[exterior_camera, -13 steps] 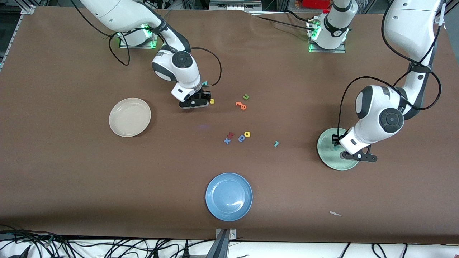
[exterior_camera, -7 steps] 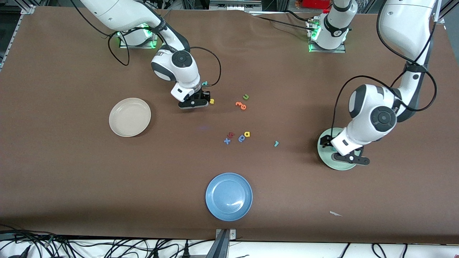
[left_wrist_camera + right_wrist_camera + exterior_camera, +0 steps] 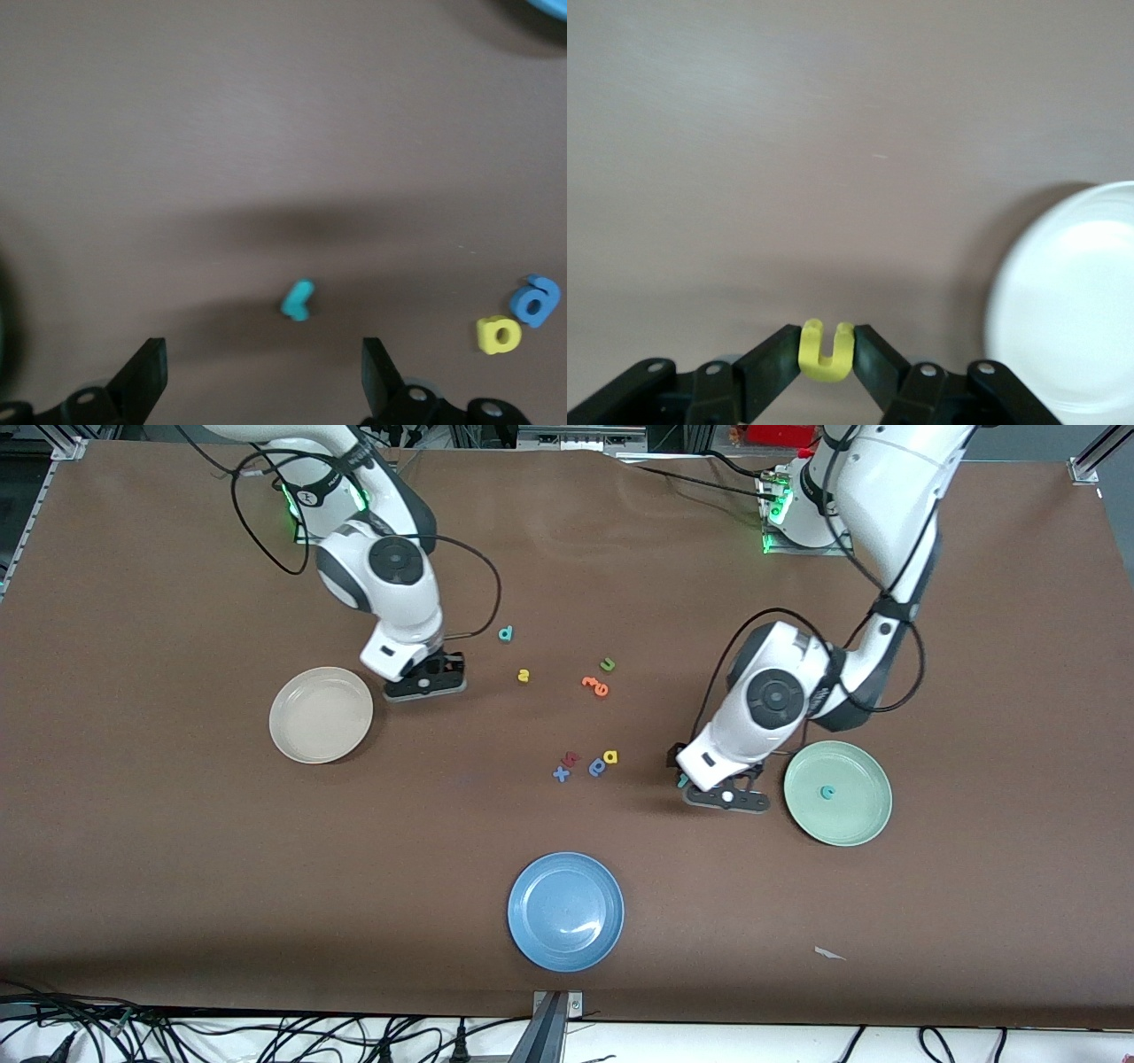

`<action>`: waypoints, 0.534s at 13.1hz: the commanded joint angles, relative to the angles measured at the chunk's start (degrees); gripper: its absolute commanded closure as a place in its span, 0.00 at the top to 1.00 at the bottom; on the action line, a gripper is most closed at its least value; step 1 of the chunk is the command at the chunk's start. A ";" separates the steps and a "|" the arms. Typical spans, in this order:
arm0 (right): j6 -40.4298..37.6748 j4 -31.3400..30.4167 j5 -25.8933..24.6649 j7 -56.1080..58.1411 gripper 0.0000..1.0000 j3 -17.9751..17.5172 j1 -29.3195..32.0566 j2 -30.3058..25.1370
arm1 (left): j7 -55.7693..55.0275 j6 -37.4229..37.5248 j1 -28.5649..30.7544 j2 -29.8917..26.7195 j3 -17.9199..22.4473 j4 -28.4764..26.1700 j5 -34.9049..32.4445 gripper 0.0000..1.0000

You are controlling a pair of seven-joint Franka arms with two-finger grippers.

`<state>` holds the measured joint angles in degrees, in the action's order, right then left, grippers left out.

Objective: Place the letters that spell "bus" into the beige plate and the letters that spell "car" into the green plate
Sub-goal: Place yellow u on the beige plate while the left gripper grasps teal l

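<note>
Brown surface, plates spread across it. Teal r [image 3: 299,300] at frame centre-right, lying slantwise squarely between the wide-open jaws of the left tool [image 3: 261,376] — green plate [image 3: 858,815] just rightward, c [image 3: 827,792] inside. Upper left: right tool [image 3: 827,354] pinching yellow u [image 3: 826,351], beside beige plate [image 3: 301,731].

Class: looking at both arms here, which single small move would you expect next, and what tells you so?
Probably the right claw, shut on the yellow u, carries it over the empty beige plate beside it. The left claw hangs open over the teal r.
</note>
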<state>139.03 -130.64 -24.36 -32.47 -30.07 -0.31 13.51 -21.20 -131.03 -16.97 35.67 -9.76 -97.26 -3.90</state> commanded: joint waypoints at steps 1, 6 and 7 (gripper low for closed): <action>-3.93 -2.60 5.18 12.65 0.02 -0.61 4.51 -6.55 | 0.28 1.13 0.18 3.27 0.36 3.56 -2.07 0.90; -7.73 -2.77 11.52 31.48 0.02 -0.25 12.51 -8.16 | 0.55 0.60 -1.21 5.99 0.44 3.83 -1.99 0.80; -7.12 -3.56 11.52 33.07 0.04 -0.25 14.09 -7.63 | 0.37 0.34 -1.31 6.52 0.44 3.83 -1.99 0.77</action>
<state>130.58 -132.04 -14.14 -4.02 -29.85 10.56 5.68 -20.90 -131.06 -17.40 40.58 -9.42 -95.37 -4.26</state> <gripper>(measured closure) 0.661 0.181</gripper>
